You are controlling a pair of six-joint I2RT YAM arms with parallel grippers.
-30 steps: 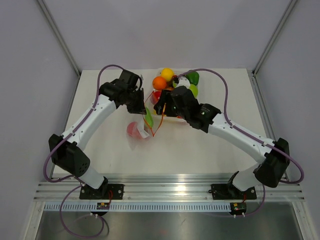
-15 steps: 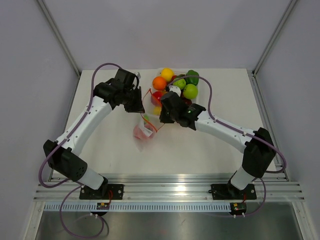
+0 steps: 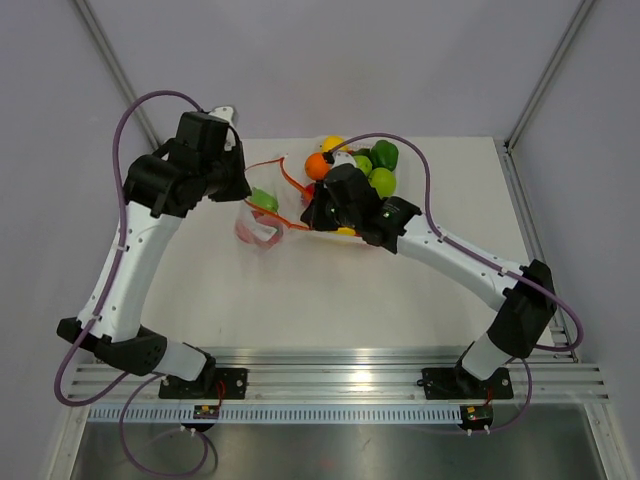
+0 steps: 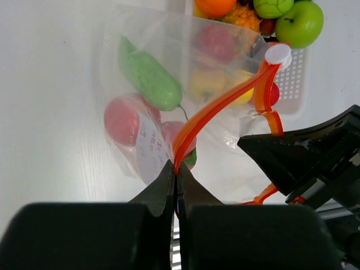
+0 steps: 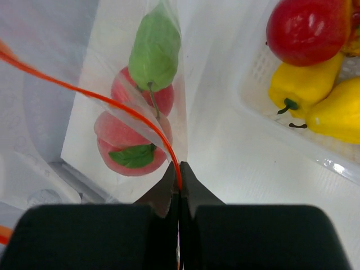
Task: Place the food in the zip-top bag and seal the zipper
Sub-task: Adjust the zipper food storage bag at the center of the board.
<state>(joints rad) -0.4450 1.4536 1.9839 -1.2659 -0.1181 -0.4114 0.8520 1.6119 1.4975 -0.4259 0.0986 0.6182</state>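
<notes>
Zip-top bag (image 3: 255, 222) hangs upper centre of the top view, food (image 4: 149, 79) inside. Left hand (image 4: 175, 171) and right hand (image 5: 179, 179) each clamp the zipper (image 4: 225, 101). We'd pull it taut and level, then press along evenly.

The zip-top bag (image 4: 169, 39) is recorded as clear, crinkled plastic; zipper (image 4: 225, 103) smooth plastic; food (image 5: 154, 53) glossy; table (image 3: 400, 290) matt.

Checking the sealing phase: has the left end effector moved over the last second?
Yes. The left end effector has pulled left, away from the white tray, taking the zipper with it.
</notes>
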